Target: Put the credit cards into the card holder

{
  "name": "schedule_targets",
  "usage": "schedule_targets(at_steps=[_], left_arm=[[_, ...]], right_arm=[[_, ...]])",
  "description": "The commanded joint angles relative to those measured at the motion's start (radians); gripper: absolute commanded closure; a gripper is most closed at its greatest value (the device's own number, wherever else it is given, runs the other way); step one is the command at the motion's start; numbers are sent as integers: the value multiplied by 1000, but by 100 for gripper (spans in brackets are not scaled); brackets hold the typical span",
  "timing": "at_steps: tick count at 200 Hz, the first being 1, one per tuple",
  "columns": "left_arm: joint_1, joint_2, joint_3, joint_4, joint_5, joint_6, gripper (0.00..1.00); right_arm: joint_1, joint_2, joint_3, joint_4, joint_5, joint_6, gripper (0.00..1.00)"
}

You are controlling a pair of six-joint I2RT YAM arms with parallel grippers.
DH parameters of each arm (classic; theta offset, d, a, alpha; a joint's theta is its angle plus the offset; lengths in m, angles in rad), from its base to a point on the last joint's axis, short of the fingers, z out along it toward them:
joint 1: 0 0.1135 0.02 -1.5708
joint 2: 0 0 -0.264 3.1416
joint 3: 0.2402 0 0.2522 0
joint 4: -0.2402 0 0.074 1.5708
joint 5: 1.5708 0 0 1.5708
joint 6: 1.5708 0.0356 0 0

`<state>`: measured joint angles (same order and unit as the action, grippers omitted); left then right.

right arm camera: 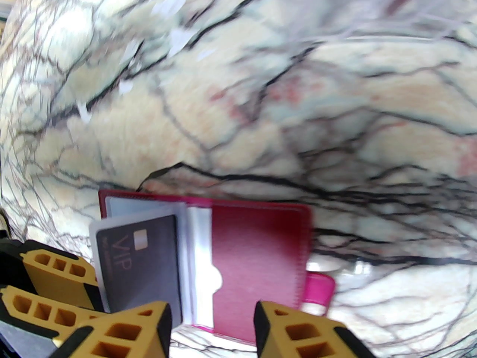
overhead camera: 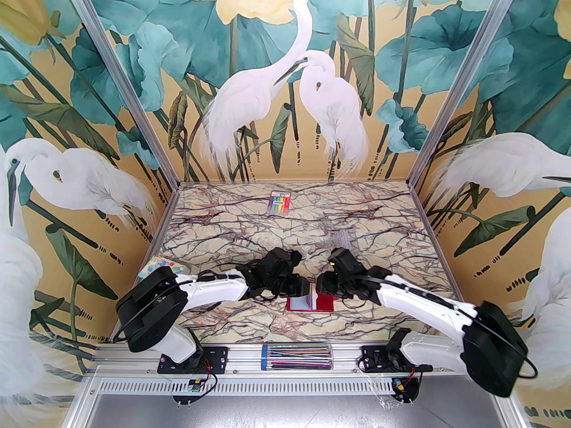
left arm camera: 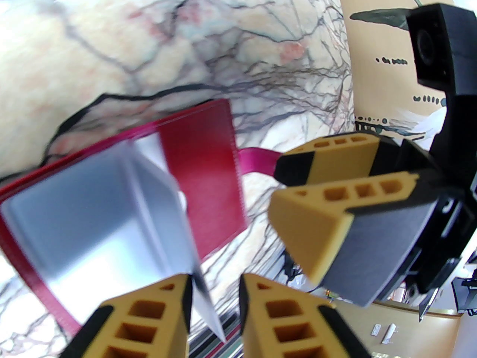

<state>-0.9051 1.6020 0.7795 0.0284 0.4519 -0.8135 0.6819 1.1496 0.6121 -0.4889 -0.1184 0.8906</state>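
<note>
Tube of coloured sticks (overhead camera: pixel 296 357): lies on the metal rail at the bottom centre of the top view, between the two arm bases.
Card holder (overhead camera: pixel 328 305): dark red with a leather look. It is opened flat like a book on the marble table (overhead camera: pixel 250 234), at the lower centre of the top view just beyond the rail. Clear inner sleeves stand up from its spine, and a pink snap tab (right arm camera: pixel 320 289) sticks out at its right edge.
Credit card (right arm camera: pixel 138 263): dark grey face with a chip and "VIP" lettering, sitting in a raised clear sleeve over the holder's left half.
Left gripper (left arm camera: pixel 214 285): fingers parted; the raised sleeve's edge lies against one finger and is not pinched.
Right gripper (right arm camera: pixel 212 311): fingers spread wide over the holder's near edge, grasping nothing.
Clear plastic box (overhead camera: pixel 339 241): just beyond the grippers.
Rainbow-striped pack (overhead camera: pixel 279 202): at the table's far edge, centre of the top view.
</note>
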Motion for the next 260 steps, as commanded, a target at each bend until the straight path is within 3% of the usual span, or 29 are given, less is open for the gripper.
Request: schedule_targets(at_steps=[1,94,117,171,197,219,260], left_arm=[[-19,39,38,6,14,2,68],[-43,123,109,-2,12,14,63],[-43,121,110,0,6,20,58],[-40,78,119,-57,-28,61,58],[-6,19,61,-37,1,52,58],[19,-29,6,-33,3,48,58],[25,-54,-66,-19,-17,37,59]], right_arm=[[-34,-58,-31,-44,16,5,56],[-106,-176,-59,-127,13,-24,55],[-116,-188,-50,-144,19,-34,54],[-128,-203,-17,-184,47,-74,53],[-167,-195,35,-218,65,-161,53],[-266,-152,131,-283,71,-294,53],[-388,30,334,-345,57,-476,53]])
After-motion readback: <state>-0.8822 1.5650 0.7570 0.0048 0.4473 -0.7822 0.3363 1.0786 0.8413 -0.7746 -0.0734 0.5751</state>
